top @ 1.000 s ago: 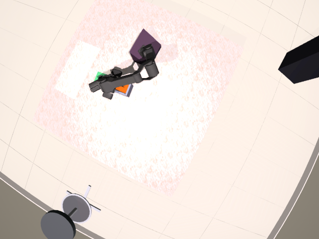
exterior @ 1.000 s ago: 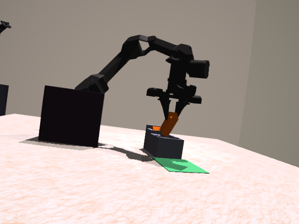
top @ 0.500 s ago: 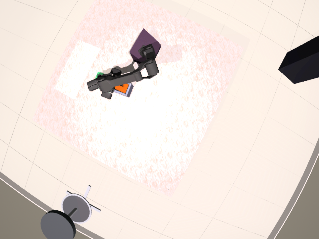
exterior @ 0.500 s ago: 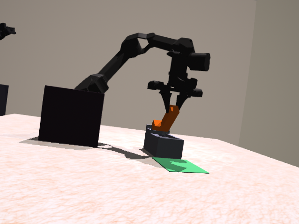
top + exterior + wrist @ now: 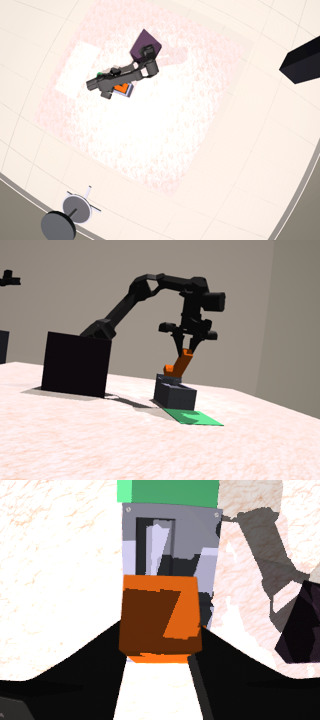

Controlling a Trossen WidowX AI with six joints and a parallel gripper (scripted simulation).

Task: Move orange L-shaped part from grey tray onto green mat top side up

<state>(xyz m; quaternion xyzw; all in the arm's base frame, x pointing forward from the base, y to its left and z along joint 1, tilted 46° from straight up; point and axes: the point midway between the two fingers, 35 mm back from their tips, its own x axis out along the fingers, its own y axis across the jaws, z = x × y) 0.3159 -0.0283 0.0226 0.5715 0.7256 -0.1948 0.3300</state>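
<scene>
Your pincer [image 5: 186, 351] is shut on the orange part's [image 5: 180, 365] top end; it hangs slanted, with the green mat [image 5: 192, 417] just beside the tray [image 5: 174, 395].

The orange L-shaped part [image 5: 180, 363] looks like smooth, matt plastic with flat, evenly coloured faces, and the grey tray [image 5: 175, 395] has a dull, slightly speckled finish like cast plastic or painted metal. The gripper [image 5: 186, 349] and the arm [image 5: 144, 289] above it are matt black with only a faint sheen on their edges, while the green mat [image 5: 196, 418] is a thin, flat sheet without gloss. The table top [image 5: 103, 446] carries a pale pinkish, mottled, veined pattern like polished stone, brightly lit.
</scene>
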